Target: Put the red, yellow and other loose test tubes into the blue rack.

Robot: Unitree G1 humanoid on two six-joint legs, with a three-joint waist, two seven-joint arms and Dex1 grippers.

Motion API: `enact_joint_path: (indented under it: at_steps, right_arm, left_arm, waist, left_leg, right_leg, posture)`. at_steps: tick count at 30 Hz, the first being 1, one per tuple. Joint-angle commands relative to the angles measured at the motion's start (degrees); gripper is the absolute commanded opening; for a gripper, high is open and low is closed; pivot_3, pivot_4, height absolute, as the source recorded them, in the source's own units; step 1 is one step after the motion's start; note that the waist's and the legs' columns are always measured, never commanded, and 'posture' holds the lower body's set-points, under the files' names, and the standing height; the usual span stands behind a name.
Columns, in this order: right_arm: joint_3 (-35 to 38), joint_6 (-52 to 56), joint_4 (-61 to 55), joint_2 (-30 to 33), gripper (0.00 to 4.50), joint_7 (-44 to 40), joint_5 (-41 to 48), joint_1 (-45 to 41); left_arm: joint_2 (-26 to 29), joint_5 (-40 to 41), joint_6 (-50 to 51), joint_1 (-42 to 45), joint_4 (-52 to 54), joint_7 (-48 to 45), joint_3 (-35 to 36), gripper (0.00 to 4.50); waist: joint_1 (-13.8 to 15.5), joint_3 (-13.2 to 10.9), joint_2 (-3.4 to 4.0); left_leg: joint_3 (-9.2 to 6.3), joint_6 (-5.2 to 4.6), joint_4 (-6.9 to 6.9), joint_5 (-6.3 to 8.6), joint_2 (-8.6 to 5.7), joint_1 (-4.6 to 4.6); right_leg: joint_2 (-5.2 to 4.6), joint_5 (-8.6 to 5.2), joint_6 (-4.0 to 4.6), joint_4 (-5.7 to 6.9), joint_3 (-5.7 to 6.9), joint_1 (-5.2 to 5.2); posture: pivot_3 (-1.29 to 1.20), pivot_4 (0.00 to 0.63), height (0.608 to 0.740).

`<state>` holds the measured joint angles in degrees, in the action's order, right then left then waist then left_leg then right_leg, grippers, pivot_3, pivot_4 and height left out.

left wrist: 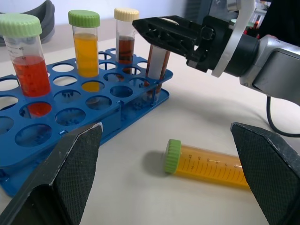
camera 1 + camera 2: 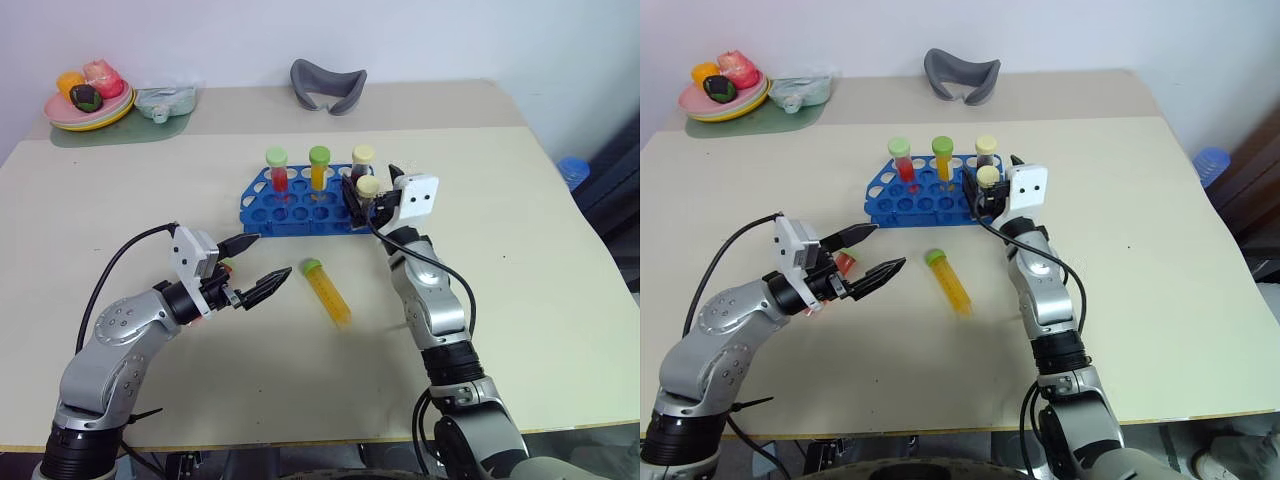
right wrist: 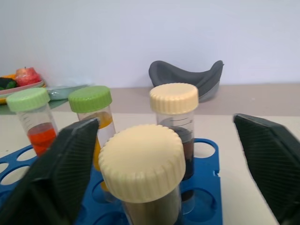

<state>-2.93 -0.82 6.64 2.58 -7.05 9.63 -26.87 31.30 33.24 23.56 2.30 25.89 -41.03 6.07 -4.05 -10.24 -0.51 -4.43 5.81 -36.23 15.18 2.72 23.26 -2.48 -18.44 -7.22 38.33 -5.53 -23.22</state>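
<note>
While four tubes stand up in the blue rack (image 2: 300, 205), one yellow tube with a green cap (image 2: 327, 291) lies flat on the table (image 2: 520, 300), just in front of the rack. In the rack's back row stand a red tube with a green cap (image 2: 277, 169), an orange tube with a green cap (image 2: 318, 166) and a dark tube with a cream cap (image 2: 362, 163). A second dark tube with a cream cap (image 2: 368, 194) stands at the rack's right end, one row closer. The right gripper (image 2: 372, 196) is at that tube, with its black fingers spread wide on both sides of the cap and not squeezing it. The left gripper (image 2: 255, 266) hangs over the table in front of the rack's left end, fingers wide open and holding nothing. Far behind the rack, near the wall, sit a gray curved thing (image 2: 327, 86) and a plate of toy food (image 2: 88, 100).
</note>
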Motion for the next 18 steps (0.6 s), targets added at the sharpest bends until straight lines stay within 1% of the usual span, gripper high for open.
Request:
enact_joint_path:
  at_steps: [1,2,5,7,13,16,18]
  right_arm:
    - [0.7,0.8,-6.8,1.3,4.46,-1.5,0.1,0.0]
    - [1.0,2.1,-8.8,2.1,4.46,-2.2,0.8,0.5]
    - [2.8,10.6,-18.9,8.3,4.46,-7.4,5.3,3.2]
    - [4.2,19.0,-26.0,14.1,4.46,-11.7,10.4,5.8]
    - [7.8,42.2,-43.0,32.3,4.46,-21.4,25.2,12.4]
    - [7.8,54.1,-47.9,38.2,4.46,-21.0,32.3,11.0]
    - [5.9,62.6,-50.3,39.2,4.46,-18.4,36.7,7.9]
  left_arm:
    - [0.3,0.6,-0.6,-0.5,1.9,0.0,1.4,4.50]
    - [0.5,0.4,-0.8,-0.8,1.8,0.0,1.8,4.50]
    - [1.9,0.0,-1.4,-1.5,0.5,-0.2,4.5,4.50]
    - [2.8,-0.5,-2.2,-2.1,-0.9,-0.5,6.1,4.50]
    - [4.7,-2.1,-4.7,-2.7,-5.3,-2.4,8.5,4.50]
    - [5.5,-3.1,-6.7,-2.6,-8.5,-4.2,8.8,4.50]
    - [6.2,-3.8,-7.9,-2.7,-10.0,-5.5,8.6,4.50]
  waist:
    - [0.0,0.0,0.00]
    - [0.0,0.0,0.00]
    - [0.2,0.0,0.01]
    - [0.3,0.0,0.01]
    - [0.2,0.0,0.02]
    - [0.0,0.0,0.02]
    - [0.0,0.0,0.02]
  left_leg:
    - [0.00,0.00,0.00,0.00,0.00,0.00]
    - [0.00,0.00,0.00,0.00,0.00,0.00]
    - [-0.01,0.00,0.00,0.00,0.00,0.01]
    - [-0.01,0.00,0.00,0.00,-0.01,0.01]
    - [-0.02,-0.02,-0.01,0.01,-0.02,-0.03]
    - [-0.03,-0.03,-0.01,0.02,-0.01,-0.09]
    - [-0.03,-0.03,-0.01,0.02,-0.01,-0.16]
  right_leg:
    - [0.00,0.00,0.00,0.00,0.00,0.00]
    - [0.00,0.00,0.00,0.00,0.00,0.00]
    - [-0.01,0.00,0.00,0.00,0.00,0.00]
    - [-0.03,0.00,0.00,-0.02,0.00,0.03]
    - [-0.01,0.00,0.00,-0.05,0.01,0.09]
    - [0.03,0.00,0.00,-0.04,-0.01,0.12]
    - [0.03,0.00,0.01,-0.05,-0.02,0.21]
  posture:
    - [0.00,0.150,0.740]
    - [0.00,0.150,0.740]
    - [0.00,0.150,0.740]
    - [0.00,0.150,0.740]
    - [0.00,0.150,0.740]
    - [0.00,0.150,0.740]
    - [0.00,0.150,0.740]
